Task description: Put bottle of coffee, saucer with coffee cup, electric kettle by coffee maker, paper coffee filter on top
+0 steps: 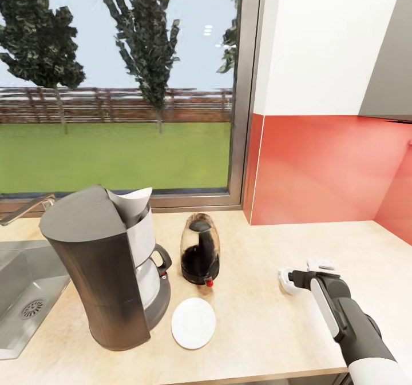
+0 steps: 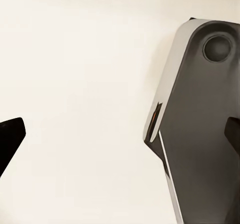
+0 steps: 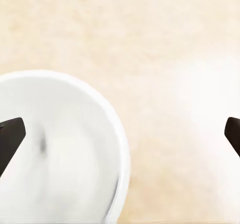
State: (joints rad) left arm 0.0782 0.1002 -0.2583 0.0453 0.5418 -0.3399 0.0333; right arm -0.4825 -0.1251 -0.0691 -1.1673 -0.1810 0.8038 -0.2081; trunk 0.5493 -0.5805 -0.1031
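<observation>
The right pincer (image 1: pixel 293 279) hangs open over the counter (image 1: pixel 257 316), its fingers spread, one above the coffee cup (image 1: pixel 284 280). Well to its left lie the saucer (image 1: pixel 193 322), electric kettle (image 1: pixel 200 249) and coffee maker (image 1: pixel 109 270) topped by the paper coffee filter (image 1: pixel 135 199). The left pincer (image 2: pixel 120 134) is open too.

The right arm (image 1: pixel 349 316) is dark grey with a rounded casing, a white side stripe and a white lower segment. Its wrist narrows to a black fitting; the fingertips (image 3: pixel 11 139) are black.
</observation>
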